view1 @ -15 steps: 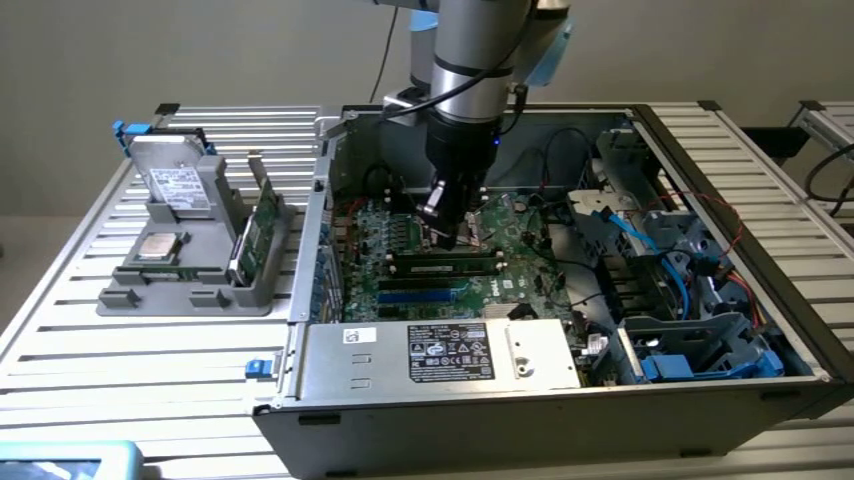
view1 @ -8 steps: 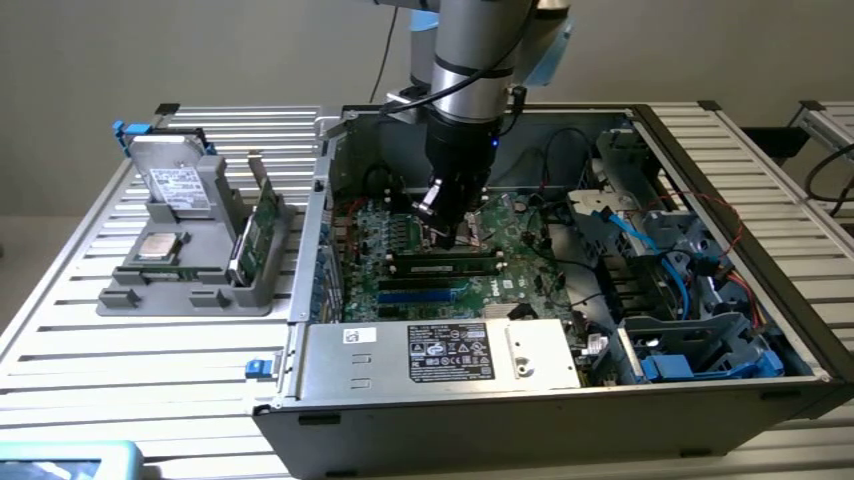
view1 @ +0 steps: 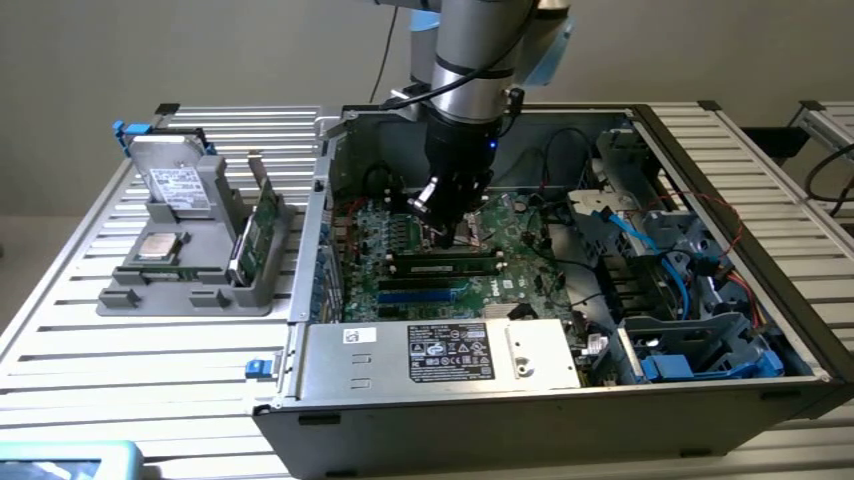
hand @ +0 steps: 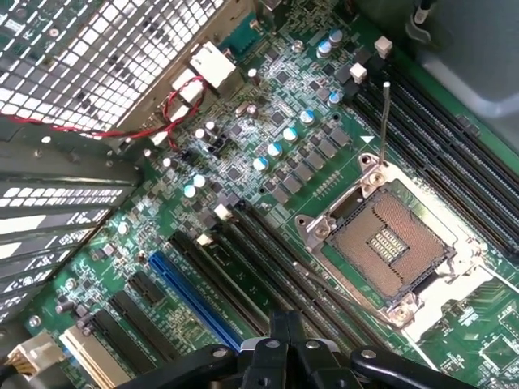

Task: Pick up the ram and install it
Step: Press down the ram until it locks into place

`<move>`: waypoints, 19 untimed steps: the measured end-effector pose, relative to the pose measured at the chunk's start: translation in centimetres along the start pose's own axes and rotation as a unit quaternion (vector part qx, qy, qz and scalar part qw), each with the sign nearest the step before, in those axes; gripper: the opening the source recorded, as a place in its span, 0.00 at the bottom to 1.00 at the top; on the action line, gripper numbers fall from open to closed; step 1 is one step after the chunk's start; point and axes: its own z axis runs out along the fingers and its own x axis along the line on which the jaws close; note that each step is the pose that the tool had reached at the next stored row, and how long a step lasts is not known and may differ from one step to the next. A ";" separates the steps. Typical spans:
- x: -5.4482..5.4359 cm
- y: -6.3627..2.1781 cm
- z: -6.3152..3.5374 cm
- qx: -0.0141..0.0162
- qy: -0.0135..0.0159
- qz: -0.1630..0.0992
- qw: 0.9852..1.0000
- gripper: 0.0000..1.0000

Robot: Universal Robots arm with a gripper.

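Note:
The ram (view1: 447, 267) is a long thin green stick standing on edge in a black motherboard slot with white end clips, inside the open computer case (view1: 747, 250). My gripper (view1: 445, 222) hangs just above the motherboard (view1: 514, 225), a little behind the ram and apart from it. In the wrist view my gripper (hand: 284, 336) is shut with its fingertips pressed together and nothing between them. Beyond it lie the open processor socket (hand: 389, 243) and a row of long black slots (hand: 434, 150).
A grey holder (view1: 187, 270) at the exterior view's left carries a drive, a silver processor chip (view1: 160, 246) and broader green cards (view1: 260, 225). Cables and blue drive brackets (view1: 694, 340) crowd the case's right side. The case walls ring the motherboard.

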 end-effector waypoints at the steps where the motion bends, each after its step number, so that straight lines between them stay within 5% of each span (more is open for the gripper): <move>1: 0.0 0.00 0.00 -0.001 0.000 0.006 1.000 0.11; 8: 0.0 0.00 0.01 -0.004 -0.001 0.044 0.999 0.11; 13: 0.0 0.00 0.00 0.002 -0.003 0.064 0.998 0.11; 19: 0.0 0.00 0.00 0.008 -0.011 0.094 0.996 0.11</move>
